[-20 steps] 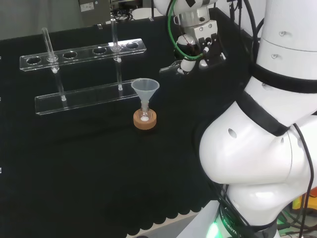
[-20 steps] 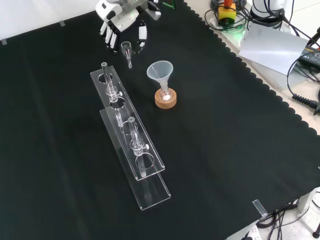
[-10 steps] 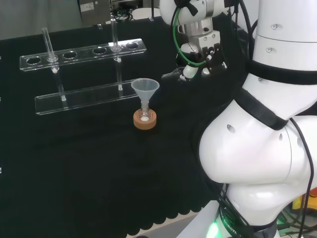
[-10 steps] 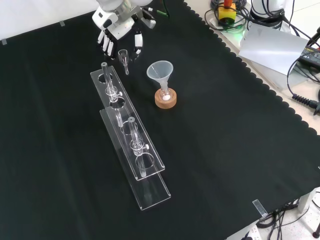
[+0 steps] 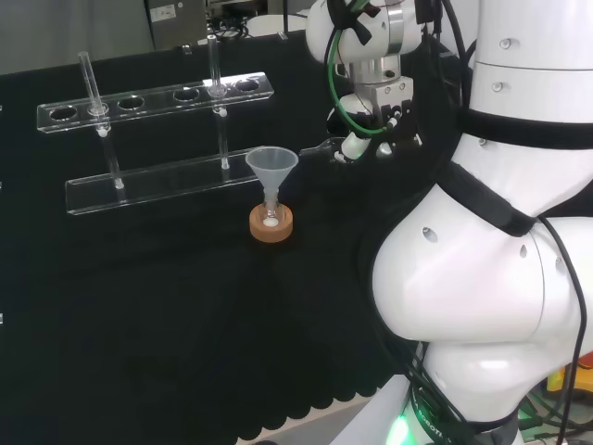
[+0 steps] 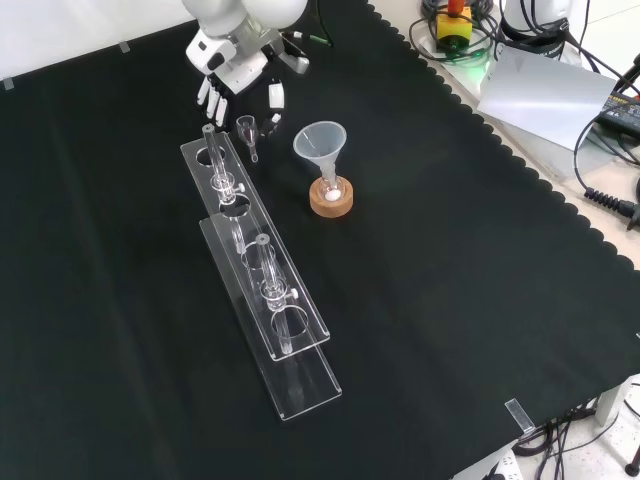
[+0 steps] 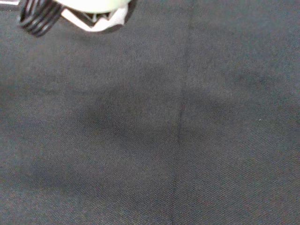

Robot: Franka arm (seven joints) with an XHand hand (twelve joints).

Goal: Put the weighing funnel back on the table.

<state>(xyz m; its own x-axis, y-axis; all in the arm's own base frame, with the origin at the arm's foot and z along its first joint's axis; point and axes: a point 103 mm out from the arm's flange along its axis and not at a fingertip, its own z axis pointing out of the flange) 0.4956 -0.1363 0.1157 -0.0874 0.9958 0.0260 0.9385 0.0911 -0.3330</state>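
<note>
Your hand [image 6: 235,70] is partly closed: its fingers [image 6: 207,93] hang down on 1 side and the thumb [image 6: 275,96] on the other, and the weighing funnel [image 6: 248,128] sits pinched at their tips, mouth up and stem pointing down toward the black cloth [image 6: 450,250]. In the head view you see the same hand [image 5: 375,102] with the clear piece [image 5: 318,146] sticking out to the left of a fingertip; you cannot tell from either view whether its stem touches the cloth. It hangs just beside the near end of the rack [image 6: 270,300] and near the funnel [image 6: 320,143], touching neither. Count what stands on the bench: 1 big funnel, 1 small flask [image 6: 329,190] under it with a white speck inside, 1 cork ring [image 6: 331,203], 1 clear rack, and 2 test tubes, 1 [image 6: 211,150] at the end by the hand and 1 [image 6: 264,262] farther along.
</note>
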